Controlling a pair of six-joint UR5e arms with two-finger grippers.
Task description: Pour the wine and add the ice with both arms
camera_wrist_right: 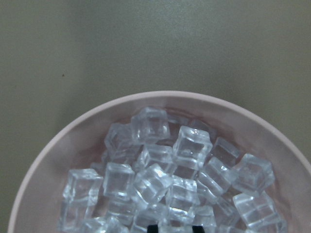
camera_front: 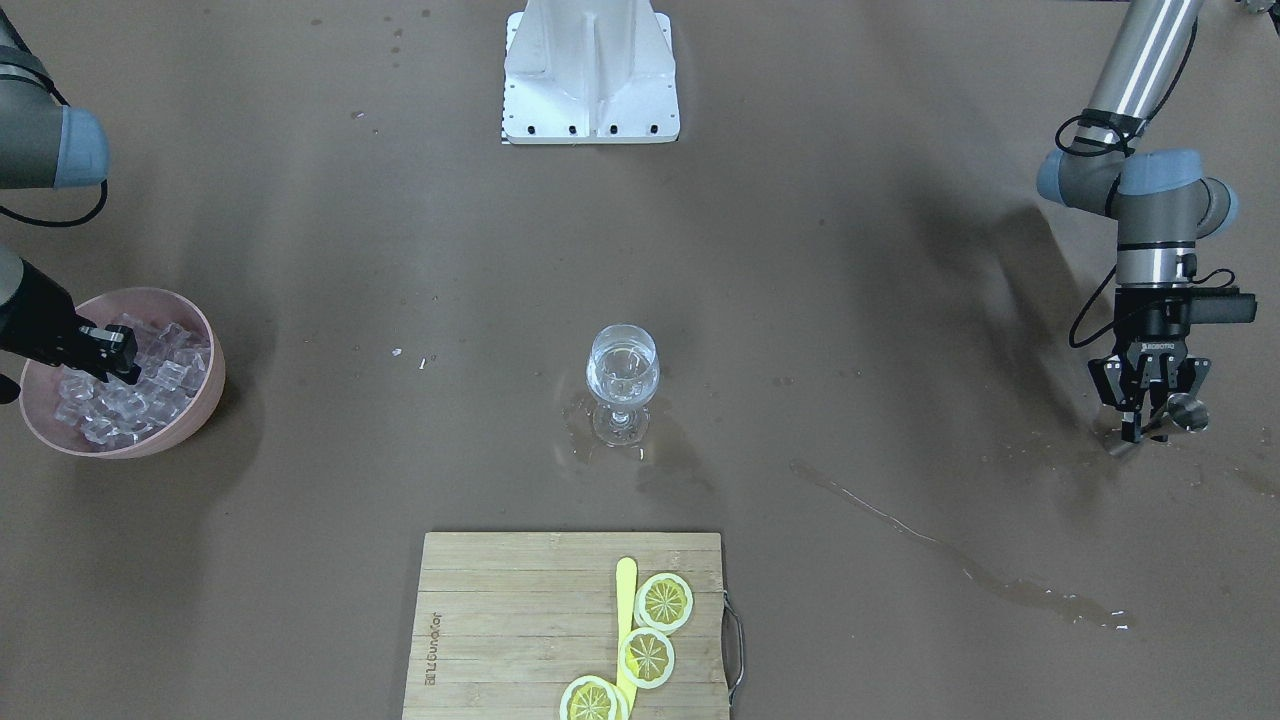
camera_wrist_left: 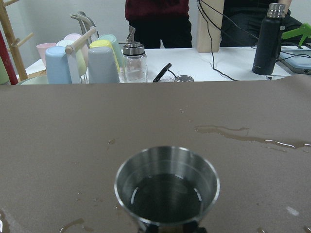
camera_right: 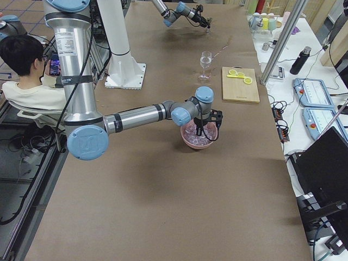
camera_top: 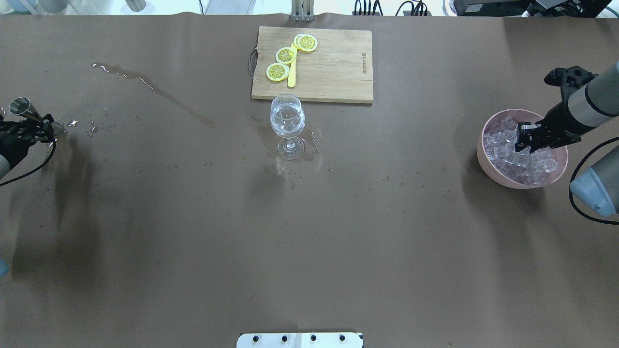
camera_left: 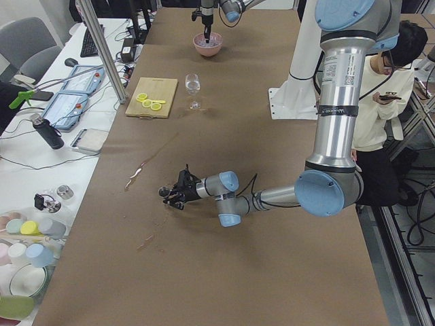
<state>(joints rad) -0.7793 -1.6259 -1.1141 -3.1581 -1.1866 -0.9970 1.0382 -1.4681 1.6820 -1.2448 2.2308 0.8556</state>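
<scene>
Well off to the robot's left, the left pincer point(camera_front: 1150, 412) is clamped on a steel jigger point(camera_wrist_left: 166, 182), low over the brown surface point(camera_front: 400, 250). A little clear liquid lies in the bottom of the jigger, and droplets and small puddles dot the paper around it. A long wet streak point(camera_front: 950, 560) runs across the surface near that end.

At the opposite end, the right pincer point(camera_front: 112, 352) is down inside the pink bowl point(camera_front: 205, 400), among the ice point(camera_wrist_right: 192, 145), which is heaped across the bowl. Its two fingertips point(camera_wrist_right: 153, 228) show slightly apart at the bottom edge of the wrist view, with cubes around them; I cannot tell whether they grip a cube.

Midway between the two arms, the wine glass point(camera_front: 622, 365) stands upright in a small wet patch, with the wine point(camera_top: 287, 118) filling part of its bowl. Just beyond it, on the operators' side, lies a bamboo cutting board point(camera_front: 500, 610) carrying three lemon slices point(camera_front: 665, 600) and a yellow knife point(camera_front: 626, 600).
</scene>
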